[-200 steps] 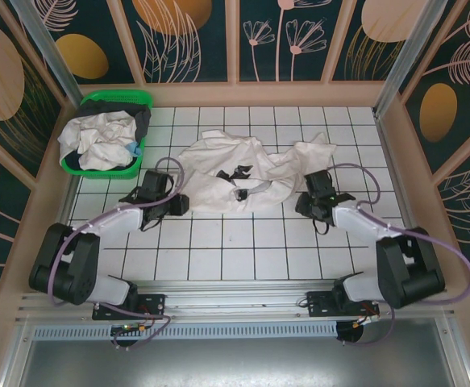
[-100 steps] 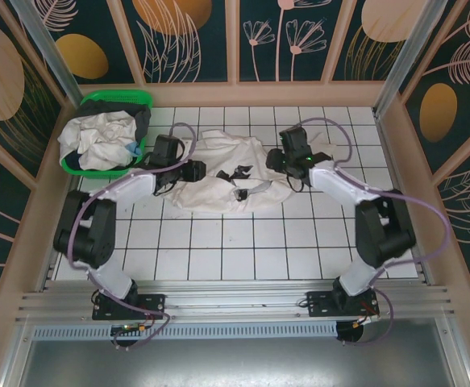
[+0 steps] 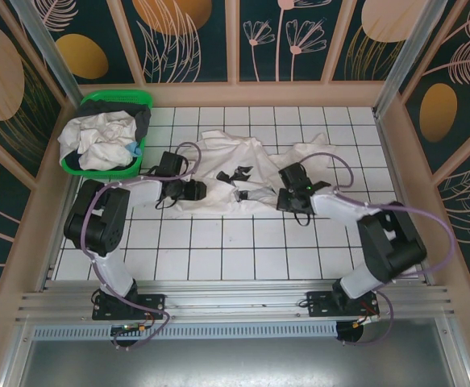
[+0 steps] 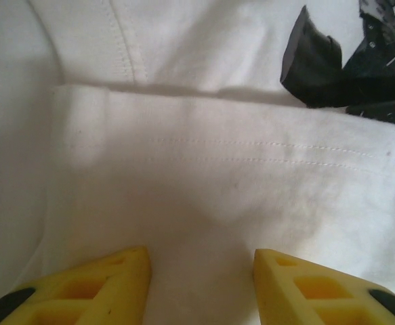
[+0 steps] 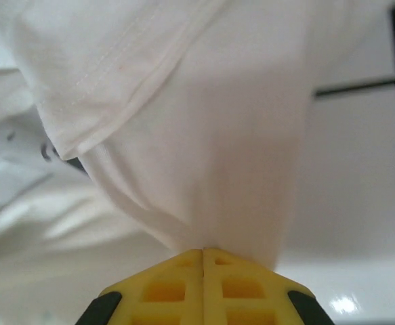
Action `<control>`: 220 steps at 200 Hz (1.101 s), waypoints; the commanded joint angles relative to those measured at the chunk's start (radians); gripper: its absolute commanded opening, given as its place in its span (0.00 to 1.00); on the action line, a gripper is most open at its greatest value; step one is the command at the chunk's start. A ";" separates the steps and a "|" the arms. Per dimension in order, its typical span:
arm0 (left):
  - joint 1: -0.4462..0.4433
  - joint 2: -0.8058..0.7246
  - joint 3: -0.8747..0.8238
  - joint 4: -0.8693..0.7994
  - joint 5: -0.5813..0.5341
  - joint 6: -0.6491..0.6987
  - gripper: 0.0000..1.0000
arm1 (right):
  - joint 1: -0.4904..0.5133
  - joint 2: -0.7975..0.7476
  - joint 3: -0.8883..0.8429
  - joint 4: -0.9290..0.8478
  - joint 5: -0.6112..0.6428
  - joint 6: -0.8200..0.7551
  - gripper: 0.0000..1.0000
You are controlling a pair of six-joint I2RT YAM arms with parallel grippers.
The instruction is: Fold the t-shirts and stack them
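worktop [image 3: 218, 242]: white tiles, with bare room on the near side of the cloth. i judge that is where to spread the shirt before any fold.
t-shirt [image 3: 218, 165]: crumpled across the middle of the worktop, body and sleeves bunched so no clean outline shows. the step in hand, as i read it, is to take two near edges and draw it flat.
basket [image 3: 118, 100]: green, in the far left corner, holding a heap of other shirts [image 3: 97, 141]. it is well apart from this work, so i leave it alone.
right gripper [image 5: 202, 254]: pressed together, pinching a fold at the t-shirt's near right edge, with cloth running out of the closed jaws. i cannot tell whether i hold one layer or two. a double layer would likely drag the whole bunch.
left gripper [image 4: 200, 271]: fingers spread, shirt cloth lying between them at the near left side, not clamped. it should close on an edge, not on loose middle cloth.
hem [image 4: 272, 145]: a double stitch line just ahead of my left fingers, a firm place to grip.
black print [image 4: 339, 61]: ahead and to the right of the left gripper. it tells me which face is the front.
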 commanded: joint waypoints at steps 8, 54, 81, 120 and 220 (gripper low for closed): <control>-0.003 -0.079 -0.050 0.012 -0.027 -0.043 0.45 | 0.001 -0.122 -0.117 -0.046 -0.011 0.095 0.01; -0.003 -0.224 -0.043 -0.018 -0.062 -0.031 0.57 | -0.014 -0.278 -0.025 -0.152 0.022 0.063 0.25; -0.003 -0.112 0.076 -0.085 -0.066 0.005 0.55 | -0.014 -0.178 0.088 -0.073 0.033 -0.019 0.36; -0.004 0.033 0.186 -0.115 -0.091 0.028 0.54 | -0.008 0.051 0.222 -0.017 -0.024 -0.049 0.37; -0.002 0.147 0.284 -0.143 -0.086 0.039 0.45 | 0.014 0.224 0.242 -0.037 0.066 -0.048 0.38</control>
